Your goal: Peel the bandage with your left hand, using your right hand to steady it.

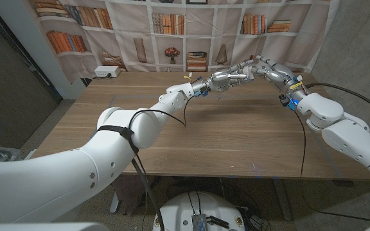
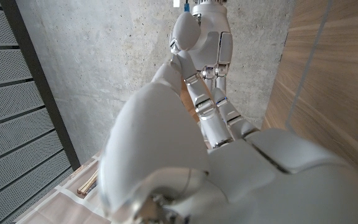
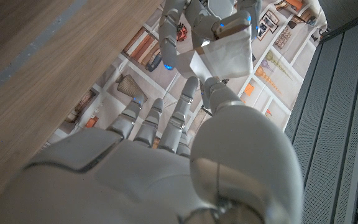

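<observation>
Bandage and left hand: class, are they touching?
Touching. The right wrist view shows the left hand's fingers pinching the white bandage at its edge.

The tabletop (image 1: 236,138) is showing a matt, brown wood grain running in long boards. Both arms are wearing smooth, glossy white plastic shells, and the left hand (image 1: 227,78) and right hand (image 1: 265,68) are gleaming like polished metal from the head view. The bandage (image 3: 225,55) is looking like thin, matt white paper with a soft crease. Behind the tabletop a printed cloth backdrop (image 1: 172,32) is hanging with slight wrinkles, and the wall (image 2: 104,62) is showing rough, grey concrete.
</observation>
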Controlling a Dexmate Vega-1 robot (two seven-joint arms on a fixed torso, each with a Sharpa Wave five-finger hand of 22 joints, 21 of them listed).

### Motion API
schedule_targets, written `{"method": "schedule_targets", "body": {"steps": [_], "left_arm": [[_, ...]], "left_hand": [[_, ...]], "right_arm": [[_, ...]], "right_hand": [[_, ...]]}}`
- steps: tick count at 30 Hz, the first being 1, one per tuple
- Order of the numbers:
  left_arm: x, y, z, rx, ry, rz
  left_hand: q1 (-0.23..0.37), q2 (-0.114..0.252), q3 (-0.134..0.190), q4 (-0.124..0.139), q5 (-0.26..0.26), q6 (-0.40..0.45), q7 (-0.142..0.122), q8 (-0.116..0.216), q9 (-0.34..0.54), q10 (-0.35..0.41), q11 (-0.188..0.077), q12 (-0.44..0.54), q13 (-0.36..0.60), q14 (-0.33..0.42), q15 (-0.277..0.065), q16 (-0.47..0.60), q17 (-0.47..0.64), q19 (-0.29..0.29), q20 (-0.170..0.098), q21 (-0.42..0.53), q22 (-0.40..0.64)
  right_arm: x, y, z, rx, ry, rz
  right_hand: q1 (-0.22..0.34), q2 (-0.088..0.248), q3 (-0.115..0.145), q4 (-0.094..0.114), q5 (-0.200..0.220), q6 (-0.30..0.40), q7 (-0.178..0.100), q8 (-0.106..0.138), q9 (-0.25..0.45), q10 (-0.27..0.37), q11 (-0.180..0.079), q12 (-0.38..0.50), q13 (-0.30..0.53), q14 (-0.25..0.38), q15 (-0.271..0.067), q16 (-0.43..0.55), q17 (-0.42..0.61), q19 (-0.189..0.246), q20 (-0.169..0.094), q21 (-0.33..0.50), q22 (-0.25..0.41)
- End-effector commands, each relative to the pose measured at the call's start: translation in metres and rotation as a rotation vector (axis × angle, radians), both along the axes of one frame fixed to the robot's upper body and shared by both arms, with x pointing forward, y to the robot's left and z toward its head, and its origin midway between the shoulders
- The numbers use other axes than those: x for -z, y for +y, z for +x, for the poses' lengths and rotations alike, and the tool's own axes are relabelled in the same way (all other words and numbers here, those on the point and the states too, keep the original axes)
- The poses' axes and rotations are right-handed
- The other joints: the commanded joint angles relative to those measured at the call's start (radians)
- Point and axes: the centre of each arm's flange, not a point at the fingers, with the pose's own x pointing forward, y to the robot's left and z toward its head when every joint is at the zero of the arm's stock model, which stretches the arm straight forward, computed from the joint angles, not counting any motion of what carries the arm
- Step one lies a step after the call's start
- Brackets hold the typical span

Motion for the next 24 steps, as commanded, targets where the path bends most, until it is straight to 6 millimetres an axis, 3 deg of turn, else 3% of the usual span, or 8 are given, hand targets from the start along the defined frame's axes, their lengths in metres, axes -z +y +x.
{"method": "schedule_targets", "body": {"steps": [1, 8, 14, 24], "left_arm": [[0.0013, 0.0008, -0.0013, 0.01, -0.013, 0.008], [0.0026, 0.0029, -0.0015, 0.017, -0.013, 0.005], [0.0033, 0.0031, -0.0008, 0.014, -0.006, 0.004], [0.0043, 0.0056, -0.0002, 0.014, -0.006, 0.001]], "left_hand": [[0.002, 0.007, 0.0, -0.001, 0.001, 0.01, 0.003, 0.002, 0.001, -0.001, -0.003, 0.008, 0.001, 0.003, -0.096, -0.001, 0.004, -0.002, 0.007, 0.009, 0.002], [0.002, 0.006, 0.0, -0.001, 0.0, 0.009, 0.002, 0.0, 0.001, -0.001, -0.003, 0.009, 0.0, 0.004, -0.096, -0.002, 0.005, -0.004, 0.008, 0.01, 0.001], [0.001, 0.006, 0.0, -0.001, 0.0, 0.008, 0.002, 0.0, 0.001, -0.001, -0.003, 0.009, 0.0, 0.005, -0.096, -0.002, 0.006, -0.005, 0.008, 0.01, 0.0], [0.001, 0.006, 0.0, -0.001, -0.001, 0.009, 0.006, 0.0, 0.001, -0.001, -0.003, 0.011, 0.0, 0.007, -0.096, -0.003, 0.008, -0.006, 0.01, 0.013, -0.001]], "right_arm": [[0.0014, -0.0001, -0.0006, -0.026, 0.003, -0.013], [0.0019, 0.0007, -0.0007, -0.04, -0.003, -0.012], [0.0017, 0.002, -0.0001, -0.056, -0.006, -0.015], [0.0011, 0.0049, -0.0008, -0.053, -0.003, -0.025]], "right_hand": [[0.018, -0.002, 0.013, -0.004, 0.02, 0.009, 0.001, 0.002, 0.001, -0.003, 0.003, -0.003, 0.003, 0.002, 0.0, -0.003, -0.002, 0.004, 0.0, -0.001, 0.005], [-0.008, -0.034, 0.003, 0.007, 0.042, 0.002, 0.006, -0.001, 0.0, -0.005, 0.016, -0.009, 0.006, -0.004, 0.011, -0.003, -0.002, -0.001, 0.008, -0.003, 0.005], [-0.025, -0.041, -0.001, 0.016, 0.054, 0.003, 0.011, -0.002, 0.0, -0.008, 0.022, -0.013, 0.008, -0.006, 0.016, -0.002, 0.0, -0.002, 0.012, -0.004, 0.005], [-0.043, -0.052, -0.004, 0.02, 0.067, 0.005, 0.013, -0.001, 0.0, 0.001, 0.015, -0.014, 0.01, 0.001, 0.012, 0.002, 0.0, -0.004, 0.014, -0.004, 0.005]]}}
